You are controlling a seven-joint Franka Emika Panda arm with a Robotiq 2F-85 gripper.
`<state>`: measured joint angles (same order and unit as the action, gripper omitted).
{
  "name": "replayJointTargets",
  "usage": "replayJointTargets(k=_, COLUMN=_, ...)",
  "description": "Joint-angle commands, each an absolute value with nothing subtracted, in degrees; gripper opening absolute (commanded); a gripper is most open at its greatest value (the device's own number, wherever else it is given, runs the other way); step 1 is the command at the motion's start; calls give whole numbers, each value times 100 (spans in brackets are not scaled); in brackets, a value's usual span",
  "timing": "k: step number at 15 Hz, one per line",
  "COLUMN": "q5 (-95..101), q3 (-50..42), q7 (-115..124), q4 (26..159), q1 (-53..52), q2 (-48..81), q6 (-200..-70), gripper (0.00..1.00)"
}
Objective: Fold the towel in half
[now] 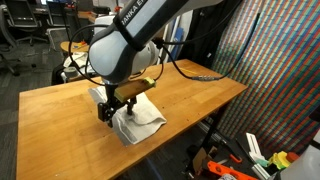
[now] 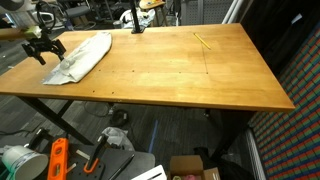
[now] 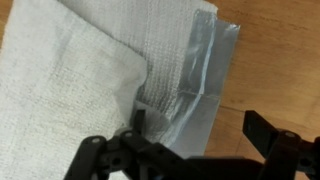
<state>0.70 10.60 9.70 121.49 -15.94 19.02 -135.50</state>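
Towel [image 1: 138, 120] lies just left of the frame's centre on the wooden table [image 1: 55, 110] in an exterior view, a pale cloth lying mostly flat and folded over, with the pincer [image 1: 106, 117] hanging at its left edge, under the bulky white arm [image 1: 120, 50]. In an exterior view taken from another spot, the towel [image 2: 82, 55] sits in the upper left of the frame, near the table's [image 2: 180, 85] far left corner. There the pincer [image 2: 47, 54] is just left of it, close to the cloth's end; whether it touches cannot be told at this size.

In the wrist view the towel [image 3: 70, 70] fills the upper left and middle, one woven off-white layer lying over another, its grey border strip [image 3: 205, 60] running down the right side of the cloth. The pincer [image 3: 200, 135] comes in from the bottom edge with its jaws spread wide and gripping nothing. One finger stands over the cloth by the strip, the other over bare wood [image 3: 275, 60] at the right, and the towel's edge lies between them.

The arm's upper link carries dark letters, of which "ANKA" [image 1: 131, 14] can be read; the rest is cut off.

A thin yellow stick [image 2: 202, 41] lies well apart from the towel, at the upper middle of the table. Under the table, at the bottom of the frame, stands an open cardboard box [image 2: 195, 168]; its contents are too small to tell.
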Motion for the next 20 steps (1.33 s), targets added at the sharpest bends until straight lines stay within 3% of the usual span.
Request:
replayJointTargets(k=1, q5=110, q3=1032, q7=1209, q4=12239, q1=-1627, q2=1780, q6=-13808, gripper=100)
replayJointTargets(k=13, q5=721, q3=931, q7=2190, q4=12306, q1=-1812, q2=1243, q6=-13747, gripper=100)
replayJointTargets(k=20, q5=1496, q3=791, q7=2816, q4=12128, q1=-1875, q2=1584, q6=-13522, gripper=100)
